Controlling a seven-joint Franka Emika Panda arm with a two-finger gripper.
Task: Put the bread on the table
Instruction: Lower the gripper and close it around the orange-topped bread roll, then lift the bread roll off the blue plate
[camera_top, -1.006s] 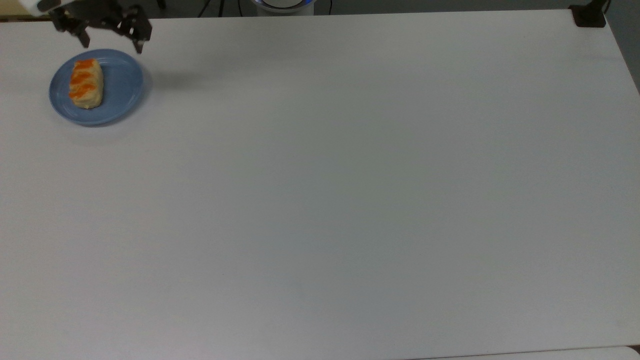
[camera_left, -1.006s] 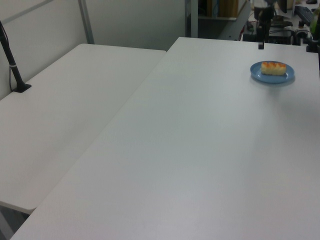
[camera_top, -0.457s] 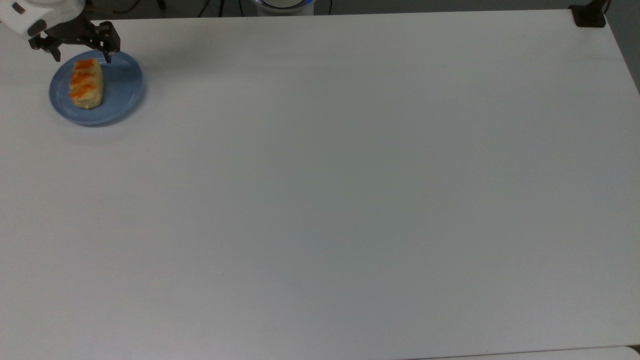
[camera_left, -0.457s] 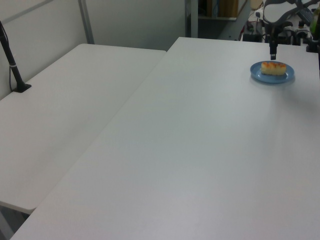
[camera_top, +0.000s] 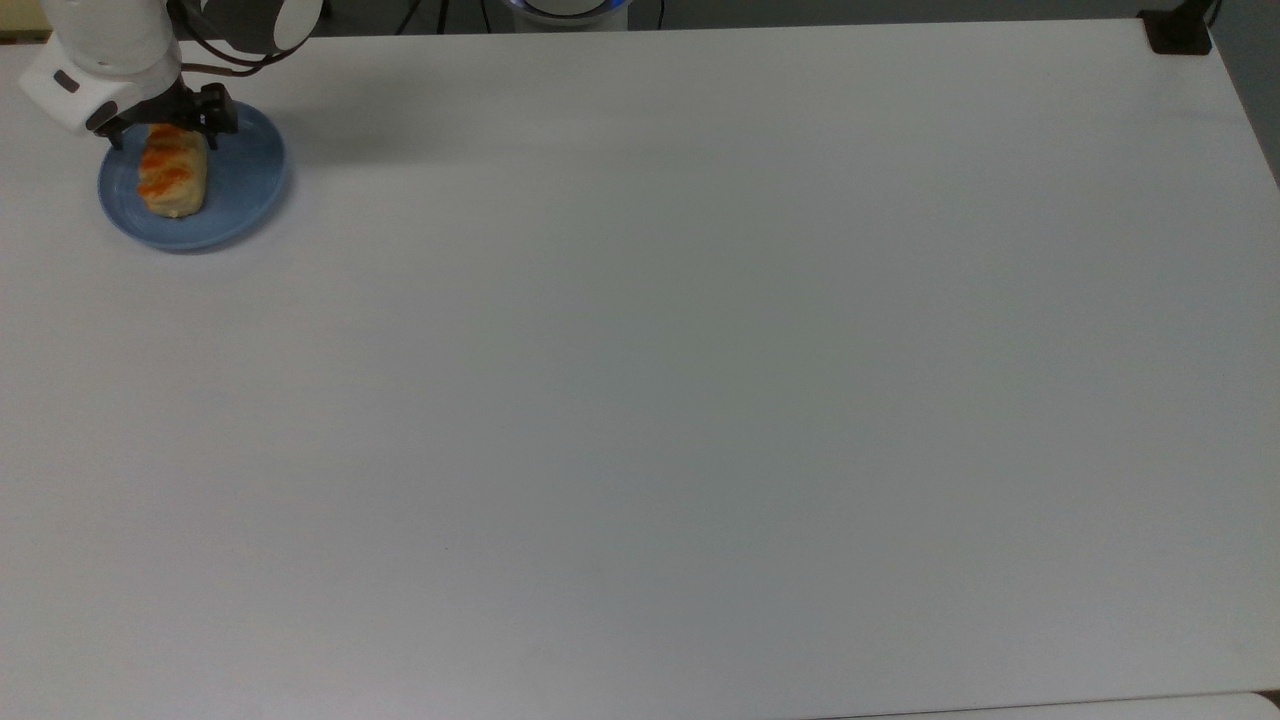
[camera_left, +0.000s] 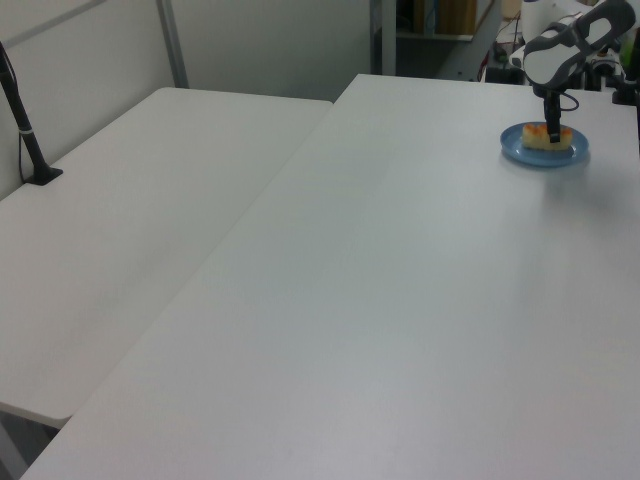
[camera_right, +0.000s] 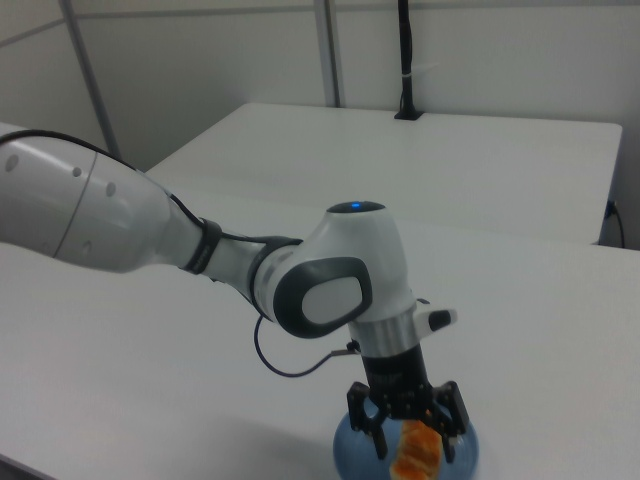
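Spread wide, the pincer hangs straight down with one black finger on each side of the bread, not yet clamped on it. Between those fingers the bread lies on the blue plate, its orange-striped top facing up. From the top view, the pincer covers the roll's far end and the rest of the roll reaches out toward the near side. Directly under the pincer, the plate sits at a far corner of the table. Above the fingers rises the white arm, bending away toward the right view's left.
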